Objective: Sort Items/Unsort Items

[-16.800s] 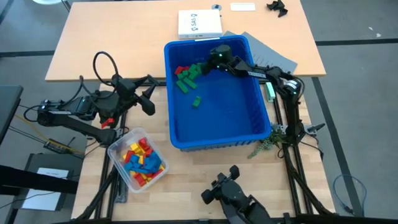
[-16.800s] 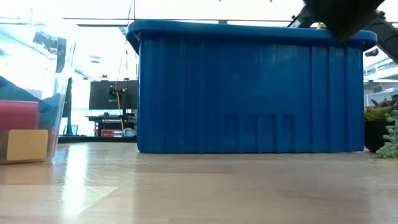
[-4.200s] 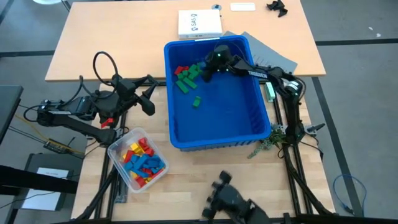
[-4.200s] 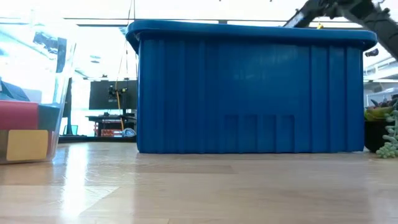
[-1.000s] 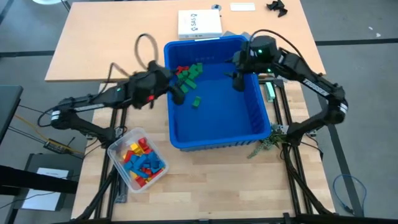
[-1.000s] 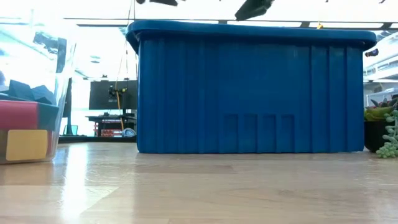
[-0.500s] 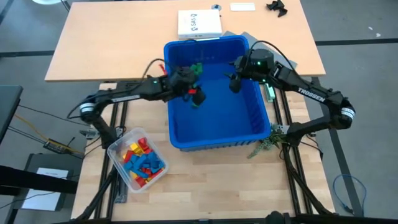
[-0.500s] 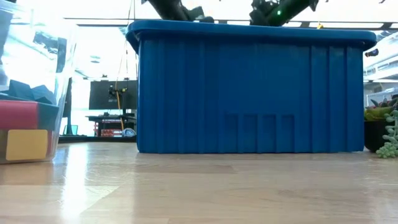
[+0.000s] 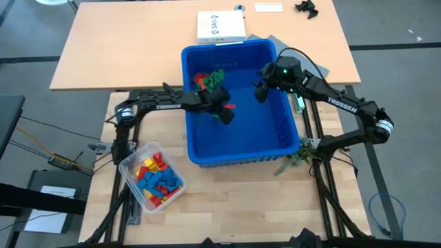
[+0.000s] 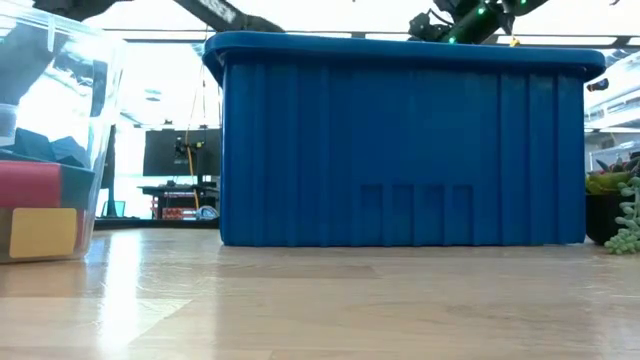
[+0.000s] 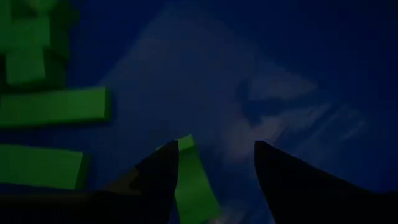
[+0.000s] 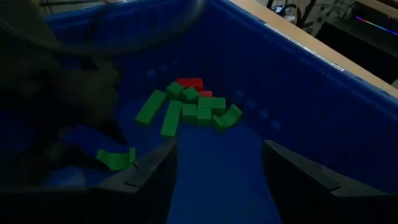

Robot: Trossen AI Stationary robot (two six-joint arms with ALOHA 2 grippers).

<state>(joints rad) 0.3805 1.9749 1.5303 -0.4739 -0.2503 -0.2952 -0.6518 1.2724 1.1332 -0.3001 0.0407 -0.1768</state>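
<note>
Inside the blue bin [image 9: 238,148]: left pincer [image 9: 225,114] spread over a lone green block [image 11: 194,186] for pickup, right pincer [image 9: 260,91] parked, spread, empty.

Green blocks [image 12: 186,109] lie in a loose heap on the blue floor, with red blocks [image 12: 191,83] at the heap's far edge, all well ahead of the right gripper's [image 12: 214,168] open jaws. One lone green block [image 11: 194,183] lies flat just inside the left gripper's [image 11: 214,165] open jaws, beside one finger. Mixed red, yellow and blue blocks [image 9: 155,178] sit apart, far from both jaws.
</note>
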